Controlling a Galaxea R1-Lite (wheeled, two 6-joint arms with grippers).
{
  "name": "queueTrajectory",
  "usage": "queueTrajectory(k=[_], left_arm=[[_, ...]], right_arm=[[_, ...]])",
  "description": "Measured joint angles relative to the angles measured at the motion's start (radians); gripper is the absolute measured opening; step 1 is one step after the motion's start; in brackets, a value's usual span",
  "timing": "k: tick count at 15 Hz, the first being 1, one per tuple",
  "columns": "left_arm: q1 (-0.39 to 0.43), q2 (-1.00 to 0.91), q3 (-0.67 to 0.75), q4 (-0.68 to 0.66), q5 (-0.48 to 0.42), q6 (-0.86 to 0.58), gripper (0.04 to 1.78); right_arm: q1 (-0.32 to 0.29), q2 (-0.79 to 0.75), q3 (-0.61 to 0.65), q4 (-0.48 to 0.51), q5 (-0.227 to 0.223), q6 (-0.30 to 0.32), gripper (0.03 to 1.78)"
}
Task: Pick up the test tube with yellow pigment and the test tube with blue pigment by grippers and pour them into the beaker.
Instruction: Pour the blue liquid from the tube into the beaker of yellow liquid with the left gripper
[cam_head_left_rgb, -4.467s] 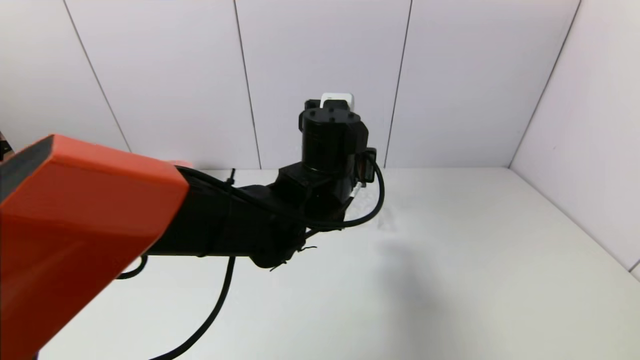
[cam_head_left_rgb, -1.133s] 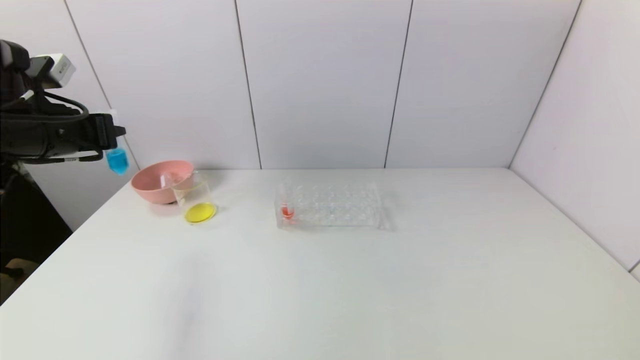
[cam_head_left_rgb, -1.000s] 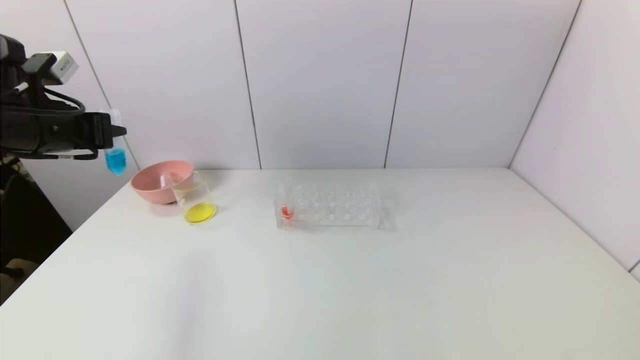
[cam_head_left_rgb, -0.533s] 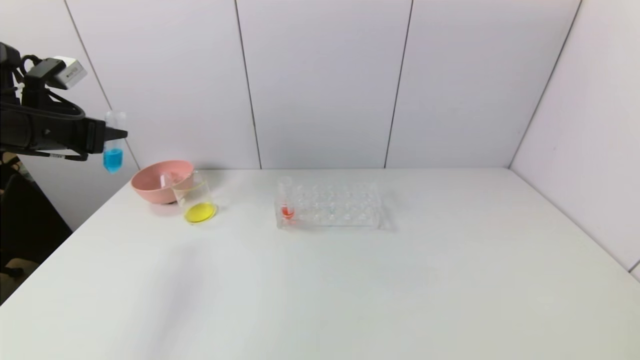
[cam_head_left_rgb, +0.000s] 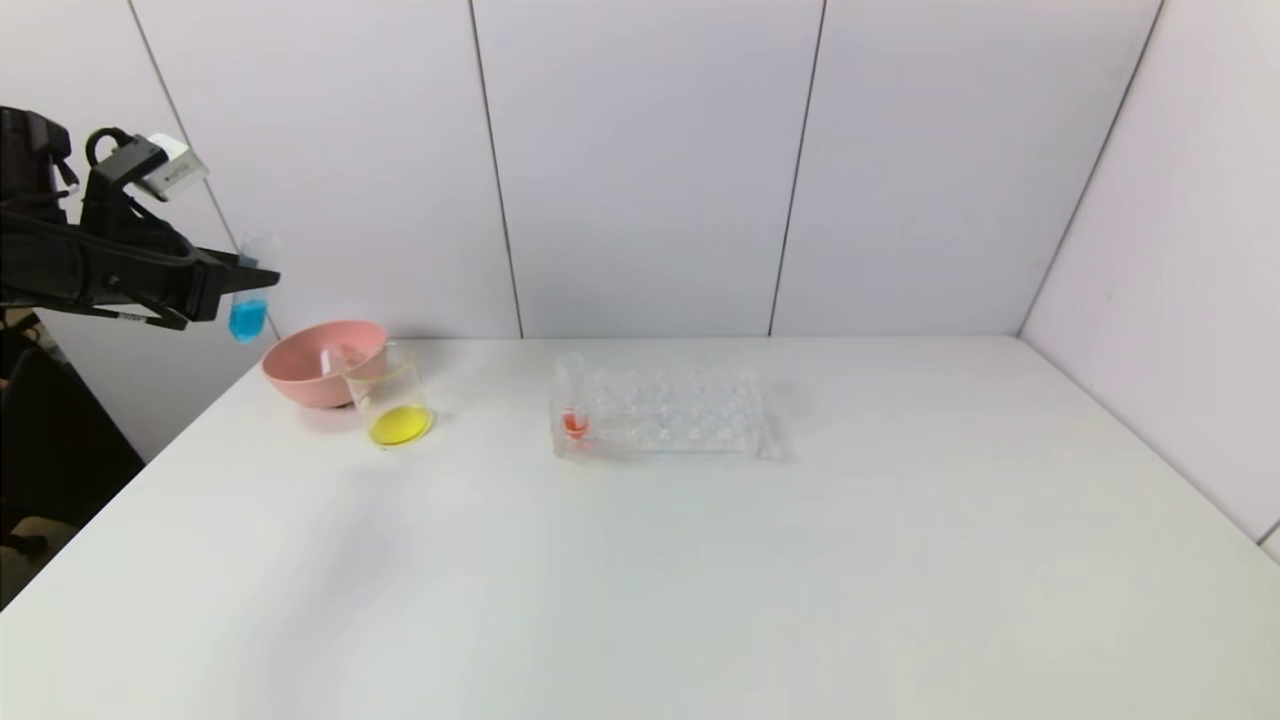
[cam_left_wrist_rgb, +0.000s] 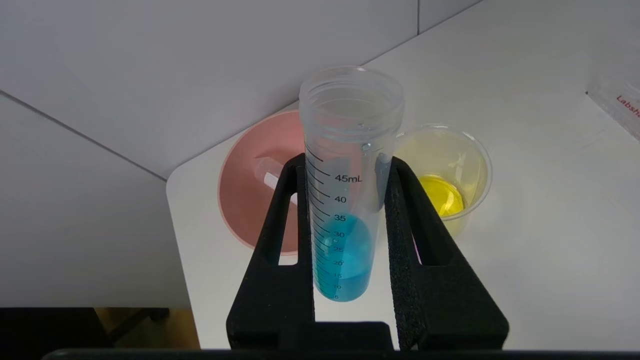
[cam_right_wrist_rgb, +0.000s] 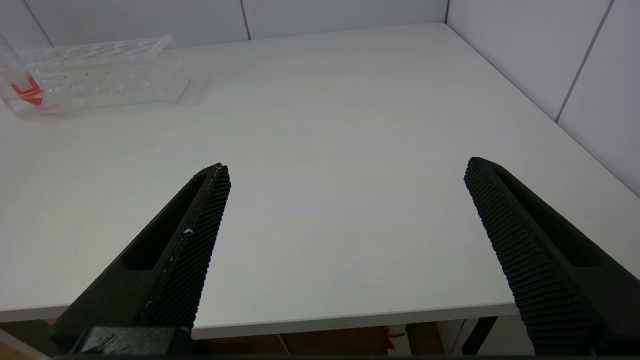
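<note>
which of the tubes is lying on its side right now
The empty tube in the pink bowl. The blue tube is upright in the left tool, and the red tube stands in the rack.

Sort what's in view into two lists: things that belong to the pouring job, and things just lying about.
Job:
- test tube with blue pigment, clamped in the left claw
- beaker, holding yellow liquid
- right claw, open, idle over bare table

Lying about:
- pink bowl, an empty tube inside
- clear rack, with a red-liquid tube
</note>
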Motion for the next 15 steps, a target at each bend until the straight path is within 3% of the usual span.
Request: queueTrajectory(k=[4, 15], left_arm=[[0.011, 0.027, -0.056, 0.118, -0.011, 0.123, 0.44], [0.014, 0.196, -0.436, 0.457, -0.12, 0.598, 0.44]], right_arm=[[0.0, 0.0, 0.0, 0.0, 0.0, 0.0, 1.71], [0.0, 0.0, 0.0, 0.0, 0.0, 0.0, 1.71]])
